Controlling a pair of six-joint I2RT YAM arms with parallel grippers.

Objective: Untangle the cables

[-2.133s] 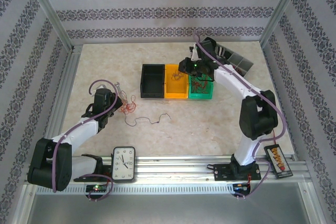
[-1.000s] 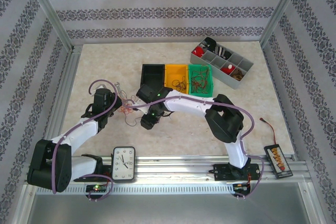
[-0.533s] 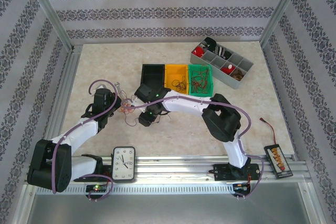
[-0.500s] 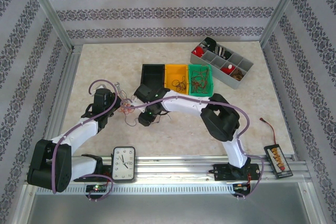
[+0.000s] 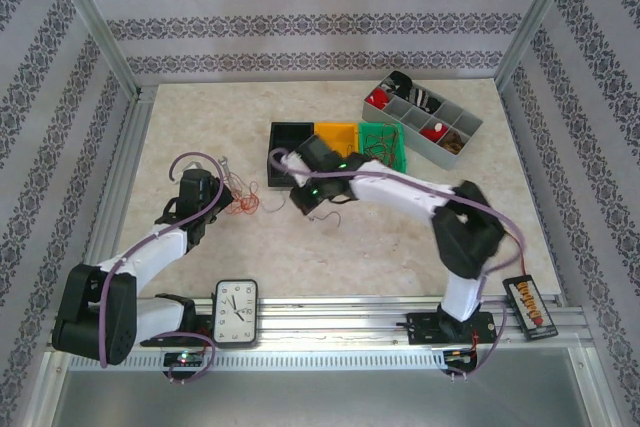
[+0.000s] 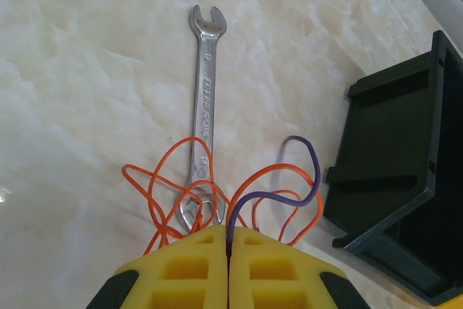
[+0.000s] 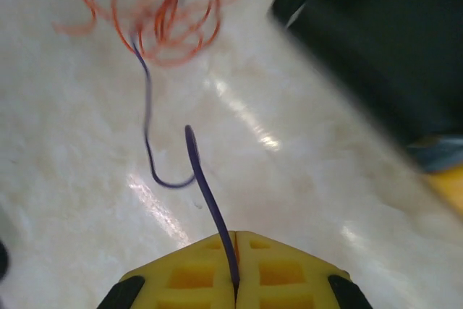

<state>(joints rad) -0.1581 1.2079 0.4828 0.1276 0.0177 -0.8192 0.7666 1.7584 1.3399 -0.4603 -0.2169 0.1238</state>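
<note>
In the left wrist view a bunch of orange cables [image 6: 165,192] loops over the marble tabletop, and a dark blue cable [image 6: 311,171] curls out of it. My left gripper [image 6: 228,235] is shut on these cables, the dark blue one running in between its yellow fingertips. In the top view that bunch [image 5: 245,202] lies just right of my left gripper [image 5: 222,202]. My right gripper [image 5: 298,201] hangs further right, in front of the bins. In the right wrist view my right gripper [image 7: 236,239] is shut on the other stretch of the dark blue cable [image 7: 206,186], which leads back to the blurred orange bunch [image 7: 170,12].
A steel wrench [image 6: 203,106] lies under the orange loops. A black bin [image 5: 273,152], an orange bin [image 5: 340,131] and a green bin [image 5: 386,137] holding more wires stand in a row. A grey compartment tray [image 5: 468,137] is at the back right, a clock [image 5: 235,312] at the front.
My right gripper has shut on the dark blue cable and moved right toward the bins, drawing it away from the bunch. The left gripper has stayed where it was.
</note>
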